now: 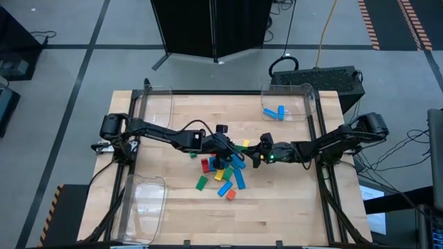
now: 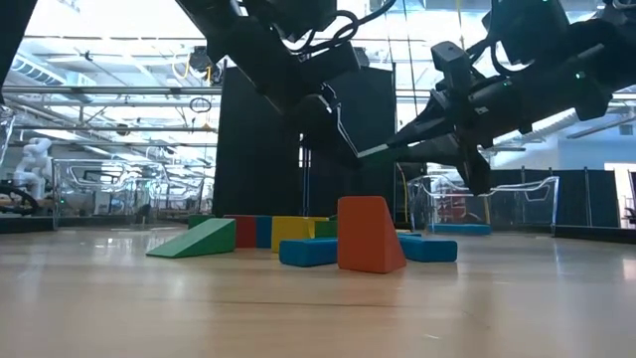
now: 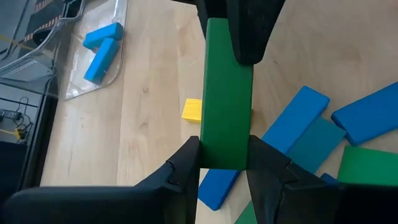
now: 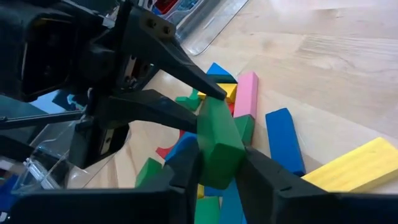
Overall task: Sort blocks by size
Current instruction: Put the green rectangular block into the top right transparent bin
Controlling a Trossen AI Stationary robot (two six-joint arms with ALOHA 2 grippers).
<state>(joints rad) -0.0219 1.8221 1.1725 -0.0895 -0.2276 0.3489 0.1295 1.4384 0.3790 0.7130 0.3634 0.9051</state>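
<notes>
Wooden table (image 1: 291, 207) is still carrying most of the blocks (image 1: 225, 173) in a loose central pile, while only two blue bars (image 1: 274, 112) are lying in a far bin (image 1: 297, 93). Above the pile, the left gripper (image 3: 224, 163) and right gripper (image 4: 217, 163) are both clenching one long green bar (image 3: 227, 99), apparently mid-handover.

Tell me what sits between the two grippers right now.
A long green block spans the gap, held above the pile: the left gripper clamps one end and the right gripper grips the other. Both wrist views show it.

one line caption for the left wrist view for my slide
Both grippers clamp one long green block above the scattered blocks.
</notes>
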